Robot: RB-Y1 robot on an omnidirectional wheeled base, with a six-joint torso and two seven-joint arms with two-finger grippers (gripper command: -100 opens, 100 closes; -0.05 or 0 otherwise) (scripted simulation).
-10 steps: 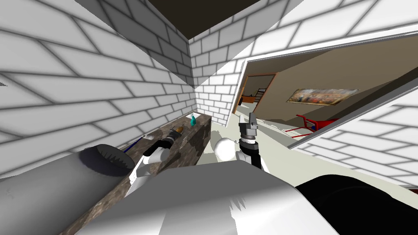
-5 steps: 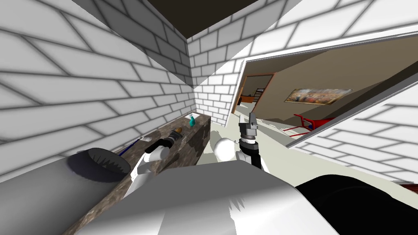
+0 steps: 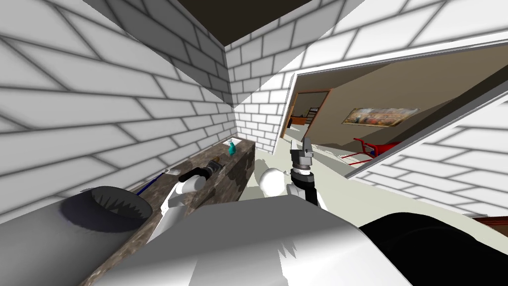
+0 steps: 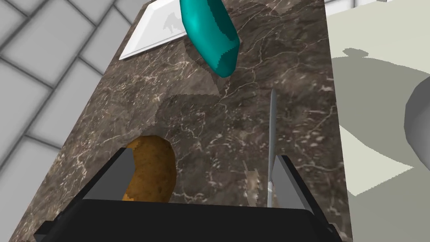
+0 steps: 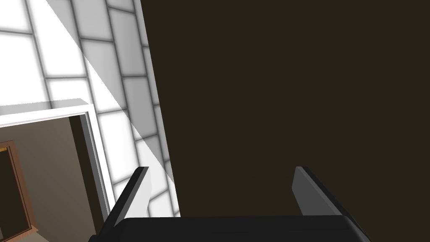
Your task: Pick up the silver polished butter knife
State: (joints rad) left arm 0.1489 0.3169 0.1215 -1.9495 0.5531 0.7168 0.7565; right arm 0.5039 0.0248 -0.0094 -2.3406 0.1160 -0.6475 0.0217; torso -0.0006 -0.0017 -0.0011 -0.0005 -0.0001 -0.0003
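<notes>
Our left gripper [image 4: 203, 156] hangs low over a dark marble counter [image 4: 218, 117], its two fingers spread wide with nothing held. One butter knife [image 4: 271, 138], a thin grey strip seen almost edge-on, lies flat on the counter between the fingers. It runs lengthwise close along the finger nearer the counter's floor-side edge; whether it touches that finger, we cannot tell.

One brown potato [image 4: 153, 170] sits against the other finger, on the brick-wall side, partly inside the gap between the fingers. Beyond the fingertips stands one teal bottle [image 4: 212, 35], leaning as seen from the hand. Past it, one flat white tray [image 4: 145, 33] lies at the counter's far end. The stretch of marble between the knife and the potato is bare.

Our right gripper [image 3: 301, 145] is raised over the pale floor beside the counter, well apart from the knife, its fingers also wide open and holding nothing.
</notes>
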